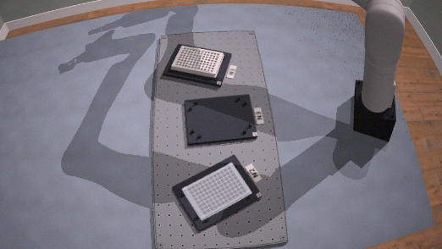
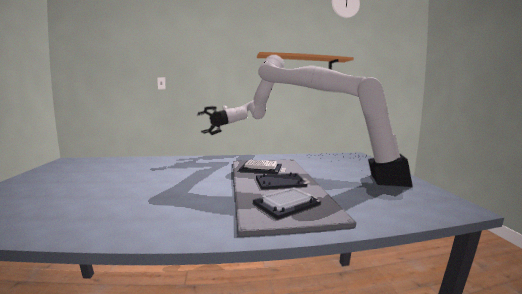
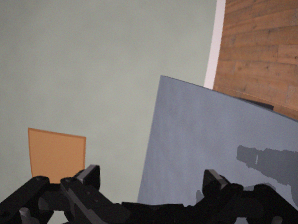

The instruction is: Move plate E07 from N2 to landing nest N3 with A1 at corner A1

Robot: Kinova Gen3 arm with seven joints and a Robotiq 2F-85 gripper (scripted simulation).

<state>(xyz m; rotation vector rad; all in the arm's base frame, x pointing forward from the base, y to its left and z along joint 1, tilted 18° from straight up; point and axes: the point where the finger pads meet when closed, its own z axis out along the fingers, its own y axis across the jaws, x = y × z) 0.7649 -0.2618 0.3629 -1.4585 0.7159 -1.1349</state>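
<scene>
Plate E07 (image 1: pixel 216 190) (image 2: pixel 286 199), a translucent well plate, sits flat on the black nest N2 (image 1: pixel 195 218) at the near end of the grey perforated board (image 1: pixel 169 169) (image 2: pixel 280 225). The landing nest N3 (image 1: pixel 218 120) (image 2: pixel 280 180) is a bare black plate with corner locators in the middle of the board. Plate E01 (image 1: pixel 196 60) (image 2: pixel 261 164) sits on nest N1 (image 1: pixel 190 78) at the far end. My gripper (image 2: pixel 205 121) (image 3: pixel 151 180) is open and empty. It hangs high above the table, to the left of the board and far from all plates, pointing sideways. It is out of the top view.
The arm's black base (image 1: pixel 374 114) (image 2: pixel 392 172) stands on the table right of the board. Small white labels lie beside each nest on the board's right side. The wrist view shows the wall, the table's far corner and the wooden floor.
</scene>
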